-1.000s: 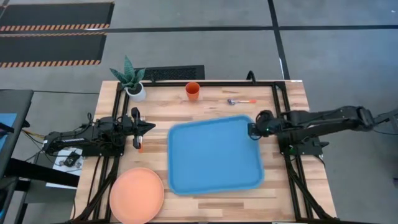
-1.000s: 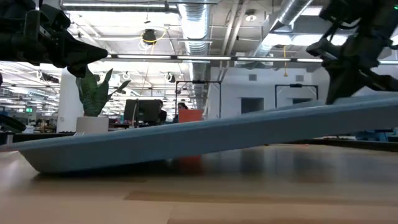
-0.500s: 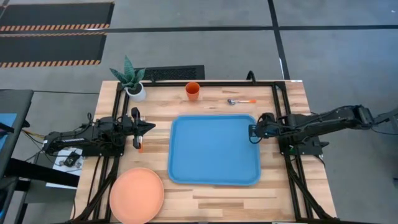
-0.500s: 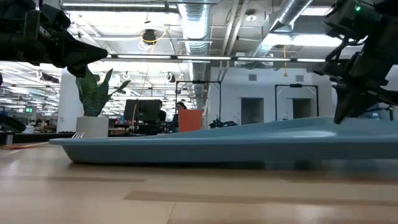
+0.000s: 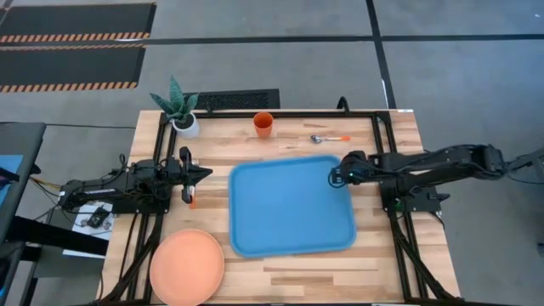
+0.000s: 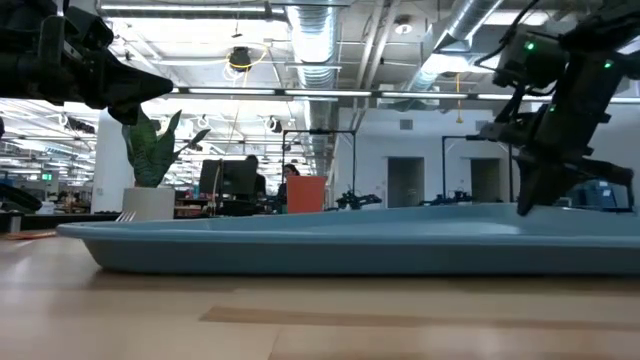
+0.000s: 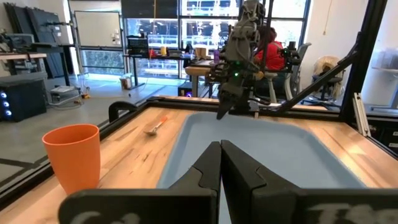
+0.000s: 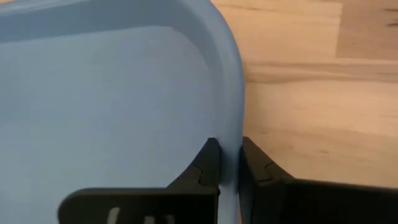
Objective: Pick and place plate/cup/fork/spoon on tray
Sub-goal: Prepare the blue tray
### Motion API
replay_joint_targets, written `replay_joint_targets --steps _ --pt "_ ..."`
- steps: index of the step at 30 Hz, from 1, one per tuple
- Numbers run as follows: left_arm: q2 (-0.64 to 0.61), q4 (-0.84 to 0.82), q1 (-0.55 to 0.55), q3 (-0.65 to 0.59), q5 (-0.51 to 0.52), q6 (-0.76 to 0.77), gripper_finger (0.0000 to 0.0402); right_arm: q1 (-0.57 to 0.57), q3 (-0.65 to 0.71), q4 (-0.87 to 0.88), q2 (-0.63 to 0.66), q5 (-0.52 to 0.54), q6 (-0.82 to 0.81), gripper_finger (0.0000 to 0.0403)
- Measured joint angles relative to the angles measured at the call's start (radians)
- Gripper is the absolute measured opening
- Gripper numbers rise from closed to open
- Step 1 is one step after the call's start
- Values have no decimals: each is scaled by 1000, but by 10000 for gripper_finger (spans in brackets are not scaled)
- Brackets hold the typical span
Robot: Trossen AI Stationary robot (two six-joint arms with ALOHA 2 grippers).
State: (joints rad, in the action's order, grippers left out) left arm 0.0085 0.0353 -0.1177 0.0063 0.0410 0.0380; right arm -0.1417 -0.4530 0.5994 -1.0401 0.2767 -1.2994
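Note:
The light-blue tray (image 5: 289,208) lies flat on the table's middle. My right gripper (image 5: 337,178) stands at its right rim near the far right corner, shut on that rim; it also shows in the low view (image 6: 528,205). My left gripper (image 5: 206,174) is shut and empty, above the table left of the tray. The salmon plate (image 5: 187,266) lies at the near left. The orange cup (image 5: 263,125) stands upright at the far edge, and the spoon (image 5: 327,138) lies right of it. A short orange piece (image 5: 192,201) lies by the left gripper; I cannot tell whether it is the fork. My right gripper pinches the tray's raised right rim (image 8: 232,124) near the far right corner, one finger (image 8: 208,163) inside the tray and one (image 8: 256,169) outside. The fingers slant down from the table's right side and lie across the rim. The tray rests on the table.
A white pot with a green spiky plant (image 5: 180,112) stands at the far left corner. Black frame rails (image 5: 381,144) run along the table's sides. Bare wood lies between the tray and the far edge, and near the front edge right of the plate.
A second ago my right gripper held the tray's right side raised, the left side on the table. It has gone down, laying the tray flat, then moved a little toward the table's left and far edge, turning the tray slightly. The left arm has kept still.

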Motion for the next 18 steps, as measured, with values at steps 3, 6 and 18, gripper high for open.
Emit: replay_joint_targets --steps 3,6,18 --pt "0 0 0 0 0 0 0 0 0 -25 -42 7 -31 24" --pt "0 0 0 0 0 0 0 0 0 -61 -82 9 -36 27" --pt "0 0 0 0 0 0 0 17 0 -68 -145 -12 -65 30"
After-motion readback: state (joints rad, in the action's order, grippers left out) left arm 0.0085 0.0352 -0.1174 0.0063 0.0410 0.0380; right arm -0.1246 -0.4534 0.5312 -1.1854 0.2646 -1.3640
